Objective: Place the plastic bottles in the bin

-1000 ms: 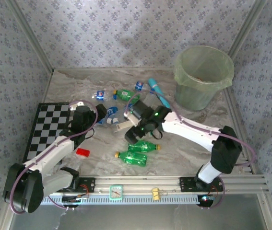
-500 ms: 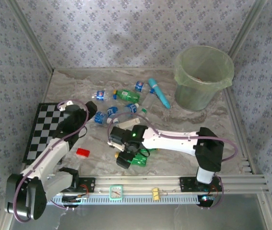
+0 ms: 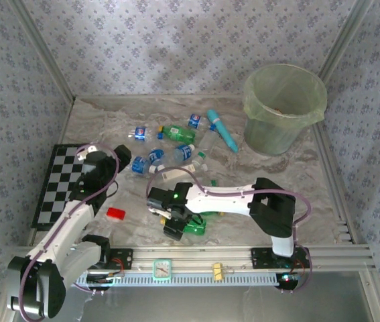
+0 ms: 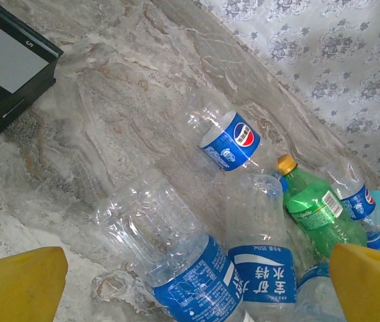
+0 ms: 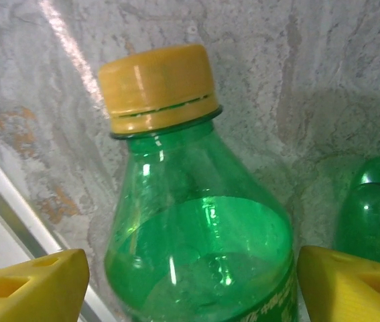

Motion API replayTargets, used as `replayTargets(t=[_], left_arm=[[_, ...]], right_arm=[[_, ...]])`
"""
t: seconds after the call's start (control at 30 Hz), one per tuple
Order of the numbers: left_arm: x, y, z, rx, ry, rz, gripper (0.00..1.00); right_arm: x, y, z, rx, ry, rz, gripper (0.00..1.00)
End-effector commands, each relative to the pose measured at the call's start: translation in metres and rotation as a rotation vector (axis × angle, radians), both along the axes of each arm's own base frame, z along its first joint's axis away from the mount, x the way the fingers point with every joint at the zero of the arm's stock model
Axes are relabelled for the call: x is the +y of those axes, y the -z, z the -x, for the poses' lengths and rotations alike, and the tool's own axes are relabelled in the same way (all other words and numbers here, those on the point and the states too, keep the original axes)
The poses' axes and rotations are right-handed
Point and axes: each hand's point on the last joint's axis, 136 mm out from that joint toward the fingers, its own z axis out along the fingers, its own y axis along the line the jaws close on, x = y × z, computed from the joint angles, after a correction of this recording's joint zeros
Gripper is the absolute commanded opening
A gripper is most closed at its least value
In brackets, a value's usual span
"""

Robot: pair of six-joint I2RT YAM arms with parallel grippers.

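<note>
Right tool (image 5: 190,288): released, its yellow fingers (image 5: 29,285) spread to either side of a small green plastic bottle with a yellow cap (image 5: 196,235). The bottle lies on the marbled grey table (image 5: 310,54) between them. No contact is visible, so I judge it not yet grasped. A second green bottle (image 5: 377,208) lies just beside it.

Left tool (image 4: 193,288): also released and holding nothing, hanging over a cluster of clear plastic bottles with blue labels (image 4: 196,275).

Round translucent pale green plastic bin (image 3: 270,134): stands well apart from both tools. The green pair lies to its near left, the clear cluster to its left. Its contents cannot be made out.

Judgement: most of the work remains, since every bottle I can see lies outside the bin.
</note>
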Motion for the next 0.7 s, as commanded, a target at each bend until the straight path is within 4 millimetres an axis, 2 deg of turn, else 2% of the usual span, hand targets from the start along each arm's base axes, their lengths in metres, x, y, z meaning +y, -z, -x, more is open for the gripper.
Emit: replayTargets(t=[0.0,0.37,0.53,0.67], left_arm=[[-0.001,-0.004,0.001,-0.008,0.006,0.021,1.0],[-0.001,-0.003,0.003,-0.011,0.006,0.031,1.0],[-0.002,-0.005,0.003,-0.017,0.007,0.033,1.0],[-0.005,-0.004,0.002,-0.02,0.022,0.041,1.0]], right_arm=[[-0.008,0.012,-0.006,-0.039,-0.021,0.058,0.8],[-0.009,0.024,-0.014,-0.09,-0.045,0.077,0.63],[-0.001,0.014,-0.015,-0.096,-0.06,0.023,0.52],[0.011,-0.006,-0.02,-0.082,-0.058,-0.051,0.48]])
